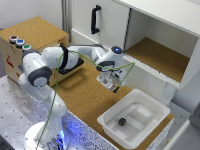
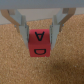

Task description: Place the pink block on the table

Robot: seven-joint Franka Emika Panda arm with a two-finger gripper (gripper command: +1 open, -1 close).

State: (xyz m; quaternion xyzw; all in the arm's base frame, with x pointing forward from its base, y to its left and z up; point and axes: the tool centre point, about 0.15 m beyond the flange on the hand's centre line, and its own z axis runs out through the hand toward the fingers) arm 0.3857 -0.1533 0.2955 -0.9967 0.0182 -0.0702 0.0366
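The pink block (image 2: 39, 43) is a small pink-red cube with dark letters on its faces. In the wrist view it sits between my two fingers (image 2: 23, 31), which press against its sides. My gripper (image 2: 40, 39) is shut on it, well above the brown cork table (image 2: 20, 67). The block does not touch the table. In the exterior view my gripper (image 1: 111, 84) hangs well above the table (image 1: 85, 95) near its middle. The block is hidden there behind the fingers.
A white bin (image 1: 135, 117) with a small dark cube (image 1: 121, 121) stands at the exterior view's right front. A cork-topped wooden box (image 1: 35, 35) with coloured buttons is at the left rear. A white cabinet with an open shelf (image 1: 160, 57) stands behind.
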